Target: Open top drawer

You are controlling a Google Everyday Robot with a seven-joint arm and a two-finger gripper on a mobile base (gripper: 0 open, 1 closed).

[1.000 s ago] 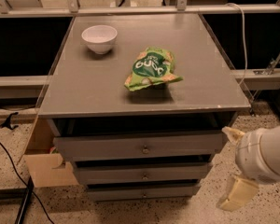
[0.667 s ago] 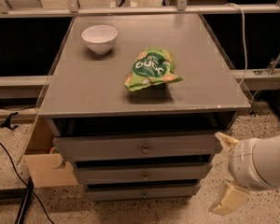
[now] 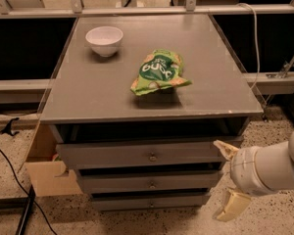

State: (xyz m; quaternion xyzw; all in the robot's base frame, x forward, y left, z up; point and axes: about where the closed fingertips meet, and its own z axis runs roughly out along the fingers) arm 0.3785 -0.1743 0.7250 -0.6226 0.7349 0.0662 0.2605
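Camera view: approach step. Cream two-finger end effector, fingers spread, empty, hovers right of drawer stack. Matte grey wooden top drawer sits directly under grey bench, not yet pulled. Next move likely needs alignment with small round metal knob.

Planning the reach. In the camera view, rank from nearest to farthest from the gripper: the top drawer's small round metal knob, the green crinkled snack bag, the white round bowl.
The gripper, open, low beside the drawers.
1. The metal knob, centre of the grey top drawer.
2. The green snack bag, mid tabletop.
3. The white bowl, back-left corner.
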